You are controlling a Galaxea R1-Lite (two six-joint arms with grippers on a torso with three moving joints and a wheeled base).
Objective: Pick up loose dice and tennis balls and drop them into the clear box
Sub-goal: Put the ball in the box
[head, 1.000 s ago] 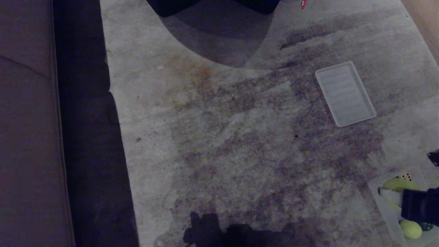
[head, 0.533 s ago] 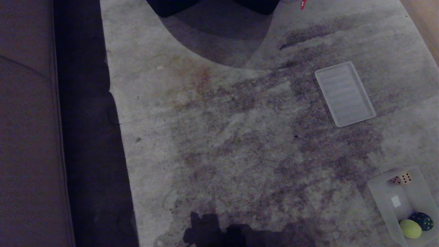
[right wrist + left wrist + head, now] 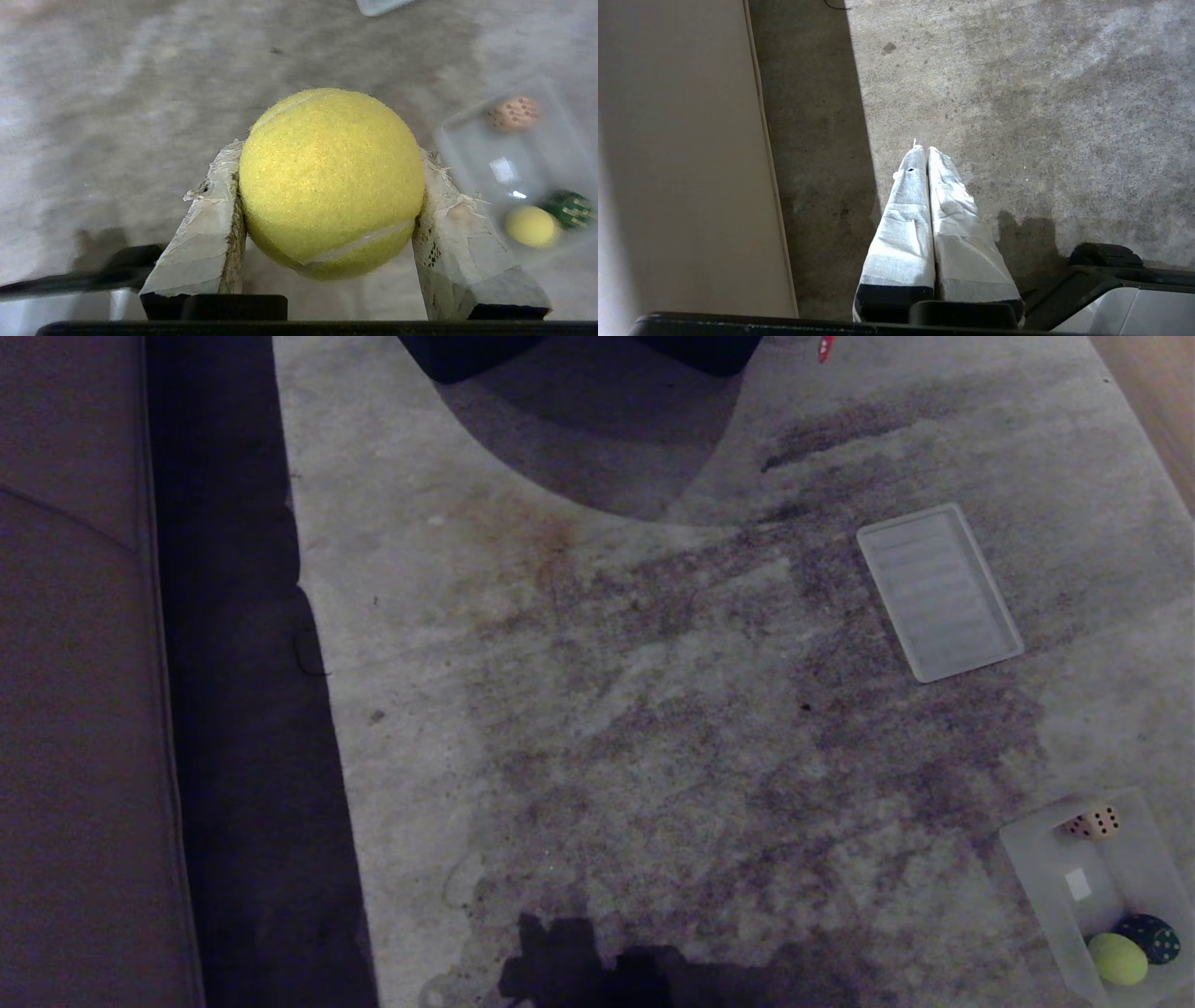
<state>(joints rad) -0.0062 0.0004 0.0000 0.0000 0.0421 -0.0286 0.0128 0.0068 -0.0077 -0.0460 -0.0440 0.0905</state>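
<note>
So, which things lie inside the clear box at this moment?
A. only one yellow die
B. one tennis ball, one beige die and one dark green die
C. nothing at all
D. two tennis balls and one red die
B: in the head view the clear box holds a beige die at its far end, and a tennis ball beside a dark green die at its near end.

- A pale grey carpet (image 3: 653, 728) covers the floor, mottled with darker purplish patches and a faint brownish stain (image 3: 523, 537).
- A dark strip of shadow (image 3: 243, 709) runs along its left edge.
- Beside the strip stands a flat, dull-brown piece of furniture (image 3: 75, 709).
- A rounded shadow (image 3: 588, 439) falls at the carpet's far edge.
- Wooden flooring (image 3: 1158, 392) shows at the far right corner.
</note>
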